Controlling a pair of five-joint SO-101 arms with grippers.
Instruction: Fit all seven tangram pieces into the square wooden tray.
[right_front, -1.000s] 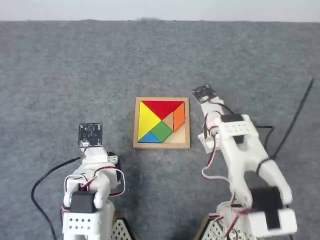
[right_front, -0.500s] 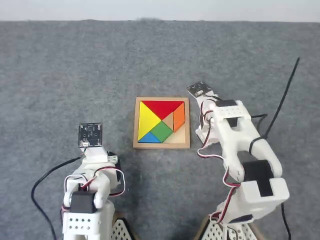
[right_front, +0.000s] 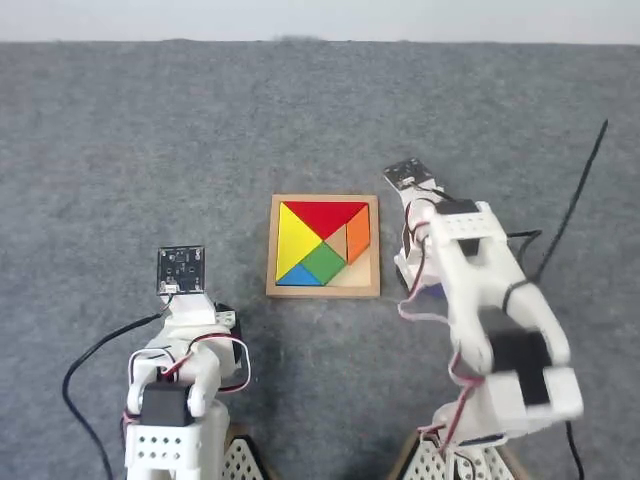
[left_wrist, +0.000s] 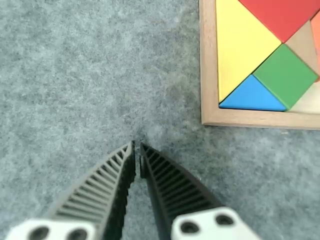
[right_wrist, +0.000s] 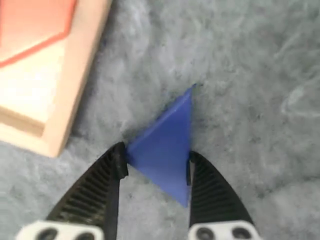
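Observation:
The square wooden tray (right_front: 272, 246) lies mid-table and holds red (right_front: 323, 216), yellow (right_front: 292, 243), green (right_front: 323, 263), light blue (right_front: 296, 275), orange (right_front: 359, 240) and small tan pieces. Its near right corner (right_front: 360, 276) shows bare wood. A dark blue triangle (right_wrist: 166, 150) lies flat on the carpet just off the tray's right edge (right_wrist: 60, 115). My right gripper (right_wrist: 155, 164) is shut on this triangle, one fingertip (right_wrist: 119, 161) on each side. My left gripper (left_wrist: 136, 148) is shut with nothing in it, above the carpet near the tray's front left corner (left_wrist: 209, 118).
Grey carpet covers the whole table. The right arm (right_front: 480, 290) stands along the tray's right side, the left arm (right_front: 185, 350) at the front left. A black cable (right_front: 570, 215) runs off to the right.
The right arm has shifted a little beside the tray's right edge, its upper part swinging. The left arm and the pieces in the tray have kept still.

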